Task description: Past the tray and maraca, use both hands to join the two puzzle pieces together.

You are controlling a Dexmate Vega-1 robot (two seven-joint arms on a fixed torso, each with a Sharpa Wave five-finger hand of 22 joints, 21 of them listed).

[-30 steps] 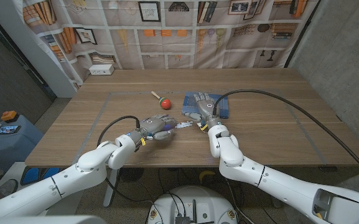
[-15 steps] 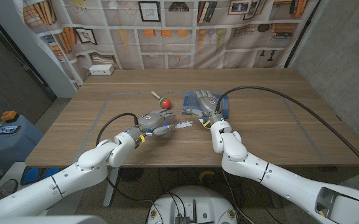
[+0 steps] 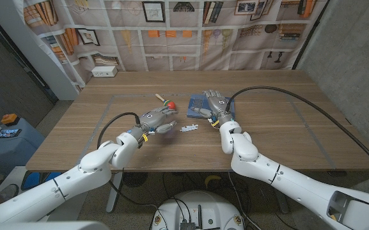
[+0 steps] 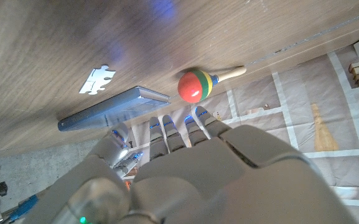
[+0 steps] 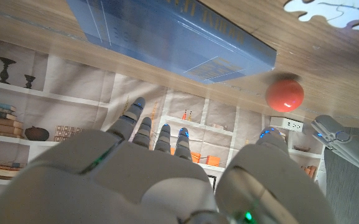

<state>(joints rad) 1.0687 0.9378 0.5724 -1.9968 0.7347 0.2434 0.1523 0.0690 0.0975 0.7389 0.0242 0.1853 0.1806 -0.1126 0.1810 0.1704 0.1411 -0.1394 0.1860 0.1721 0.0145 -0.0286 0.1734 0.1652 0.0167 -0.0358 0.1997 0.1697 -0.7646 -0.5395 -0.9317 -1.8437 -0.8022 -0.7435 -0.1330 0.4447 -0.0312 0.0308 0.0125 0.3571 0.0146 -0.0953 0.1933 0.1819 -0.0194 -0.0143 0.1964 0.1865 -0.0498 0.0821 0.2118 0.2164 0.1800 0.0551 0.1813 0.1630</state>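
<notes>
The two white puzzle pieces [image 3: 189,128] lie together as one small shape on the wood, with a seam across them in the right wrist view [image 5: 328,7]. They also show in the left wrist view [image 4: 97,79]. My left hand [image 3: 157,120] hovers to their left, fingers apart, holding nothing. My right hand [image 3: 215,105] is open over the blue tray [image 3: 200,101], beyond the pieces. The red maraca [image 3: 169,105] lies between the hands, its stick pointing away from me.
The blue tray [image 4: 114,107] and the maraca [image 4: 195,85] lie just beyond the pieces. Grey tape lines [image 3: 104,115] mark out a rectangle on the table. A white box [image 3: 105,71] stands at the far left edge. Bare wood stretches to the right.
Both hands have drawn back from the puzzle pieces and moved away from me, the left toward the maraca, the right over the tray. The pieces stay on the table between them.
</notes>
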